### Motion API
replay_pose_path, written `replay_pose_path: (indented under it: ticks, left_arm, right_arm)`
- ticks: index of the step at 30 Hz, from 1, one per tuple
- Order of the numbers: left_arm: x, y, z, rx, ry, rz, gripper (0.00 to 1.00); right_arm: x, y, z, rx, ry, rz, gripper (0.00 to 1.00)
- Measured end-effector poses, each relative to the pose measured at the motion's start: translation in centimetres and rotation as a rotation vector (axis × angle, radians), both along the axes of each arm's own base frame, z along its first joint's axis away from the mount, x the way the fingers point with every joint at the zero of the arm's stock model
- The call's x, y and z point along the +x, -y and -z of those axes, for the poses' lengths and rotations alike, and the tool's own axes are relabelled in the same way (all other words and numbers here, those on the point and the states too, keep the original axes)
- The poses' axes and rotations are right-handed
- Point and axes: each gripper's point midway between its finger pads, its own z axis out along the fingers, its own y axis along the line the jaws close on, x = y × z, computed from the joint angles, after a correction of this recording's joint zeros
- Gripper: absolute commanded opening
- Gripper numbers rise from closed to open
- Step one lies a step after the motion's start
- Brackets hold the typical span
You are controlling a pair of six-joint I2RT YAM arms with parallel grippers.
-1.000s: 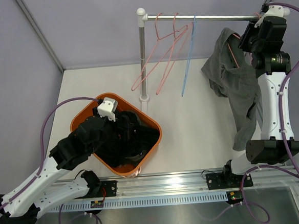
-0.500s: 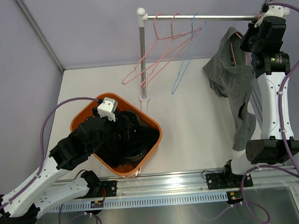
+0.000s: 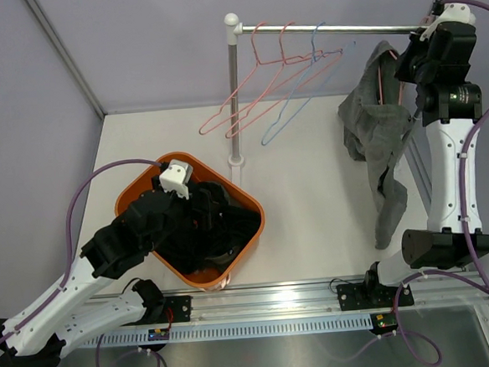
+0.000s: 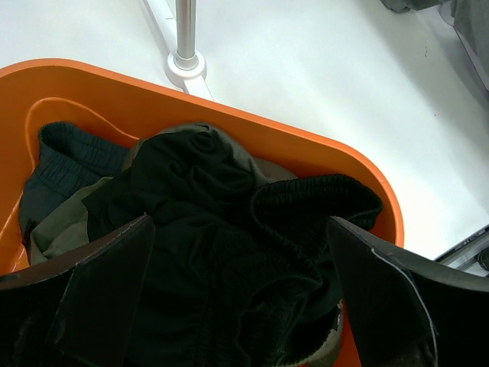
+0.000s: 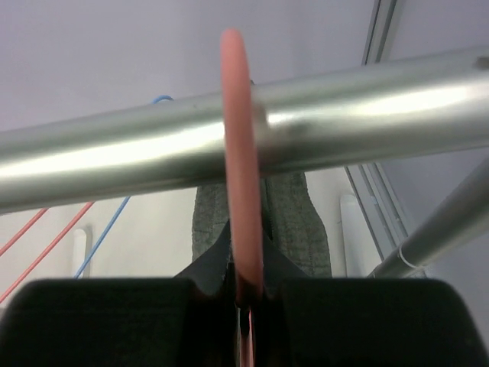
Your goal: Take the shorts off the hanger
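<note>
The right jaws have just clamped onto the pink hanger's hook (image 5: 235, 153) on the rail (image 5: 397, 88). The grey shorts (image 3: 377, 136) hang beneath it, so lifting off can likely begin. The left jaws gape over the orange basket (image 4: 306, 151).

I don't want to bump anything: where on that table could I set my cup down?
The bare table between the orange basket and the hanging grey shorts is free. Crowded: the basket, full of dark shorts, and beside the right arm.

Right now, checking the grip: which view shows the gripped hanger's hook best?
Right wrist: the pink hanger's hook fills the frame over the rail, pinched between the fingers. Top mostly hides it; left wrist, nothing.
</note>
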Motion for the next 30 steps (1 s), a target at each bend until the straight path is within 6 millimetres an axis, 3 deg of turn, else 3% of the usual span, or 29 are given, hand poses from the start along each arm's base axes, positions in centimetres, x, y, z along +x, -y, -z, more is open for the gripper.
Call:
replay_pose_path:
  ticks: [7,13,17,23,28,30]
  left_arm:
    - [0.0,0.0,0.0,0.0,0.0,0.0,0.99]
    - [0.0,0.0,0.0,0.0,0.0,-0.001,0.99]
    - [0.0,0.0,-0.1,0.0,0.001,-0.001,0.99]
    - [0.2,1.1,-2.0,-0.032,0.011,0.027,0.99]
    - [0.7,3.1,-3.2,-0.085,0.012,0.065,0.99]
    - [0.8,3.8,-3.0,-0.096,-0.001,0.077,0.99]
  right_arm:
    - [-1.8,-0.4,-4.7,-0.007,0.102,-0.008,0.0]
    - [-3.8,-1.5,-5.8,0.018,0.131,-0.049,0.0]
    - [-6.0,-2.7,-3.7,0.071,0.091,-0.079,0.0]
    - [-9.9,-6.7,1.8,0.14,-0.024,-0.16,0.0]
    - [-12.7,-15.1,5.6,0.149,-0.129,-0.387,0.0]
    - [-13.7,-17.5,7.3,0.146,-0.174,-0.446,0.0]
